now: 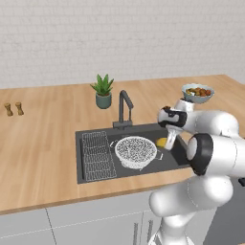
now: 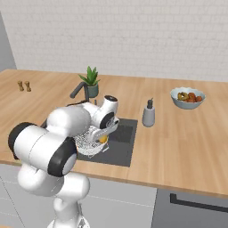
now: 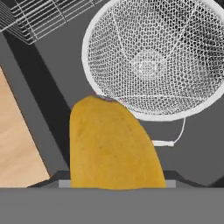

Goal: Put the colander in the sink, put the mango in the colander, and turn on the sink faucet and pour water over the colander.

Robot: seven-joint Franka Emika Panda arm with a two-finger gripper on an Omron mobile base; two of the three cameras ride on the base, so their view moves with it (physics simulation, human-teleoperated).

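Over the sink (image 1: 86,139), pincer (image 1: 165,142) grips mango (image 3: 111,144).

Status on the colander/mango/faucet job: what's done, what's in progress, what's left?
Done: the colander sits in the sink, beside the wire rack. In hand: the gripper carries the mango over the sink; the hand view puts it just outside the colander rim, not yet inside. Left: drop the mango in, then turn on the faucet; no water shows at its spout.
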